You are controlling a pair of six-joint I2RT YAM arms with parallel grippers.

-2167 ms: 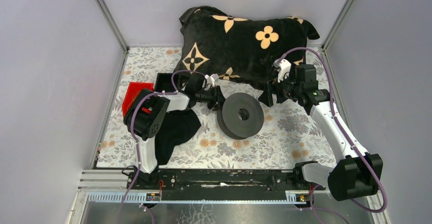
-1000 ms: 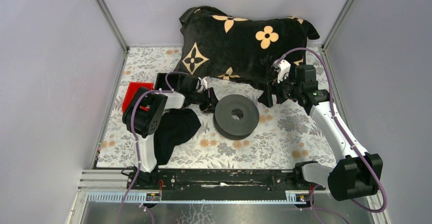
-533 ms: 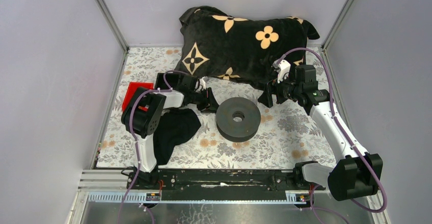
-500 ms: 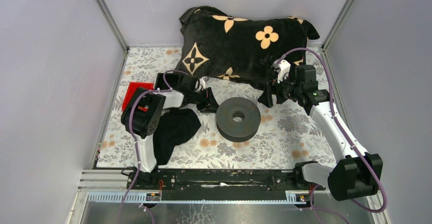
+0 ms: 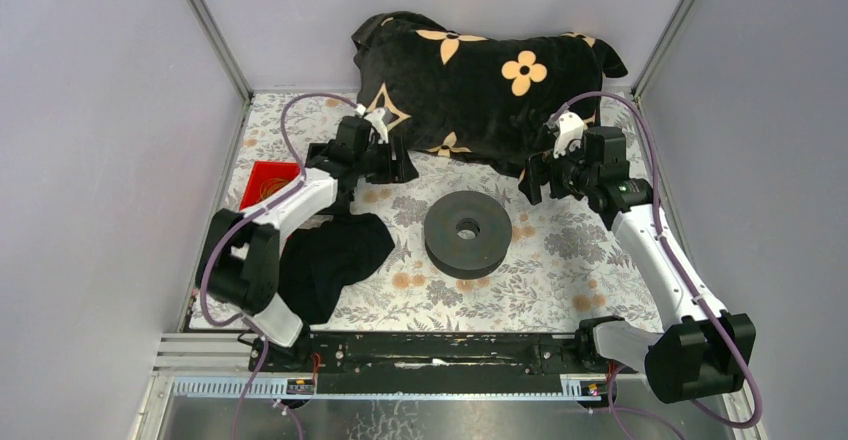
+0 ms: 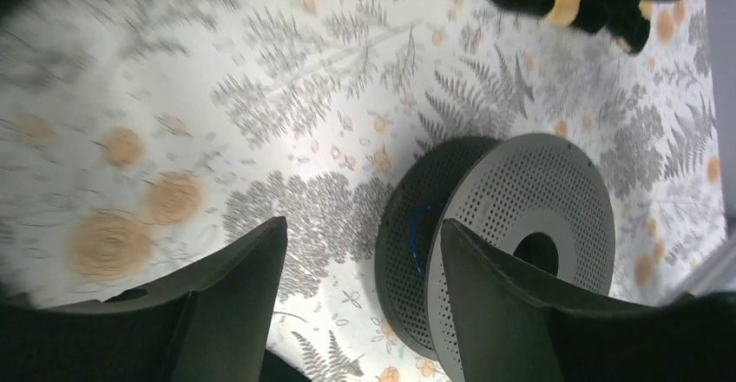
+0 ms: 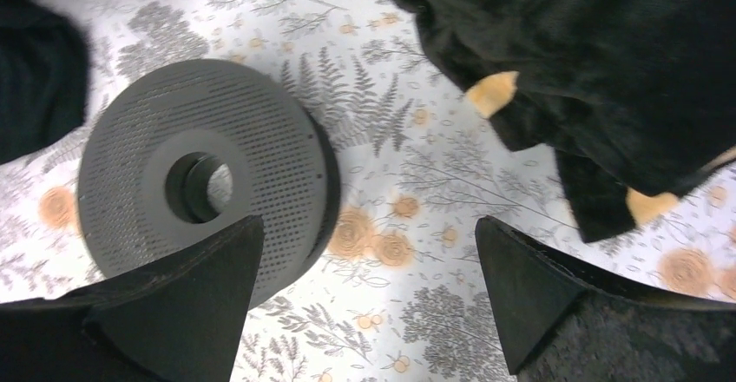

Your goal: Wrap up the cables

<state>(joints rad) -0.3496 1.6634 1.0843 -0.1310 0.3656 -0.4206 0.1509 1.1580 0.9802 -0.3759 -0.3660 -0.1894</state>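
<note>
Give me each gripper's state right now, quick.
Left gripper: open, holding nothing.
Right gripper: open wide, holding nothing.

Bright, even light, soft shadows; left wrist view blurred at its left.

text: none readable | labels: none readable | numbers, brands, signs: none readable

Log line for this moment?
spool: lying flat, unheld | blue cable: wound on spool | left gripper: open, empty | right gripper: open, empty
</note>
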